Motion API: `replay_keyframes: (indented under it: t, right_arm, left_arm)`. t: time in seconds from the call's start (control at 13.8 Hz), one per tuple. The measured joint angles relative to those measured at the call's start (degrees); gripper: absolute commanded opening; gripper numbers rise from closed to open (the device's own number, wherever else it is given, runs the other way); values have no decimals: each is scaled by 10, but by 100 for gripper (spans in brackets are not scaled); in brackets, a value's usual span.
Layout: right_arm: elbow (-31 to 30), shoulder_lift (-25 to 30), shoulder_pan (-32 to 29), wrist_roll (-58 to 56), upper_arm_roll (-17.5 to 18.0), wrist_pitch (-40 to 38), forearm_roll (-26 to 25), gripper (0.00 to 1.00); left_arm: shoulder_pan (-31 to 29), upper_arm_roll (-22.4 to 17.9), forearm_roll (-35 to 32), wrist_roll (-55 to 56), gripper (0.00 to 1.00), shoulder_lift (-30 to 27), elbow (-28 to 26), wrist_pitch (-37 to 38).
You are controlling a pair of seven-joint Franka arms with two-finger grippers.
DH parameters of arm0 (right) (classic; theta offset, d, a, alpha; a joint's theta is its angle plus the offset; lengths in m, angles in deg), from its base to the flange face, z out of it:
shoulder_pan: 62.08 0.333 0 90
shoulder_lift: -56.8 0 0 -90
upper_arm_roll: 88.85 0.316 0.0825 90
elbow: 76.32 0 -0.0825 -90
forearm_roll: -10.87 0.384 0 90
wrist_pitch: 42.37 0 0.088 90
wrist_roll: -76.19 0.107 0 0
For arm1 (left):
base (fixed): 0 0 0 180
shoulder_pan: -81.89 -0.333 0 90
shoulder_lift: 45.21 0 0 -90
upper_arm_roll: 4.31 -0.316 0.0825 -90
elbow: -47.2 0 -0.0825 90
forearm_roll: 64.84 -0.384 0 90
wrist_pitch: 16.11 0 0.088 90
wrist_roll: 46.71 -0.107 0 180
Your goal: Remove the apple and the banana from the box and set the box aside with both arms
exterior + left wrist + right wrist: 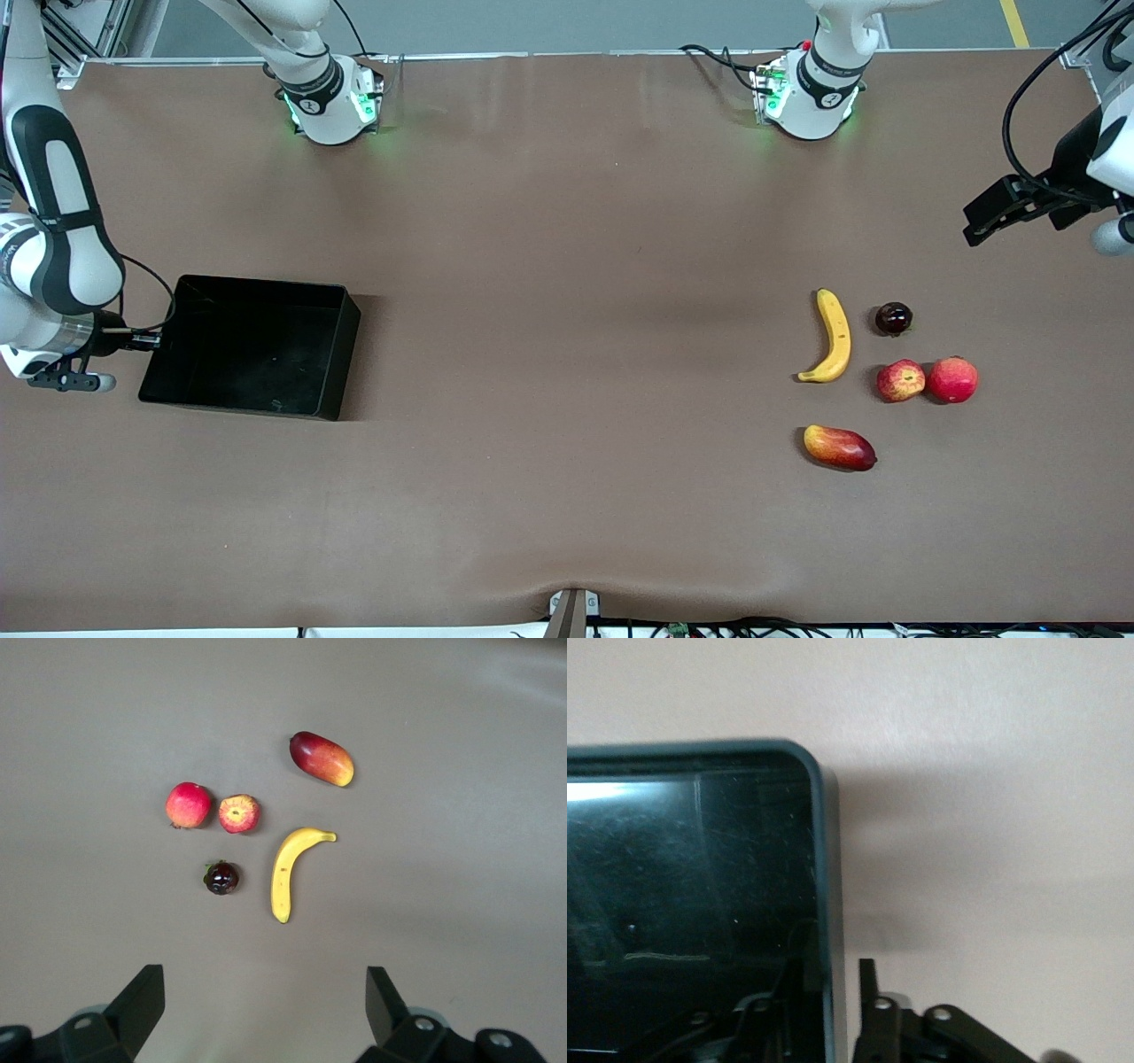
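Observation:
The black box (257, 350) sits empty at the right arm's end of the table. My right gripper (146, 339) straddles its end wall, one finger inside and one outside. In the right wrist view the box's rim (824, 859) runs between the jaws of the right gripper (834, 948), and a gap shows beside the outer finger (868, 979). Banana (834, 337), plum (893, 318), apple (900, 380), red-pink round fruit (952, 379) and mango (839, 447) lie grouped toward the left arm's end. My left gripper (974, 226) hangs open and empty above the table there, and its wrist view looks down on the banana (288, 873).
The brown table cover stretches bare between box and fruits. Both arm bases (332, 102) stand along the edge farthest from the front camera. A small mount (571, 607) sits at the nearest edge.

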Motion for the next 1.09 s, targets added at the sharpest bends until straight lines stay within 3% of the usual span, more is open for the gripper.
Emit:
replay_keyframes:
  t: [0.14,0.29,0.58,0.87,1.09]
  right_arm:
    - [41,3,0,-1,17,-32,0,100]
    - [119,6,8,-1,39,-107,0,100]
    - [250,17,53,0,46,-216,0,100]
    - [286,40,107,76,48,-280,0,100]
    - [288,91,144,121,48,-339,-12,100]
  left_arm:
    - [28,-31,20,0,100,-16,-19,0]
    - [29,-35,26,0,100,-26,-31,0]
    - [31,-37,29,0,100,-29,-48,0]
    - [34,-36,29,0,100,-33,-54,0]
    - [37,-23,29,0,100,-34,-55,-6]
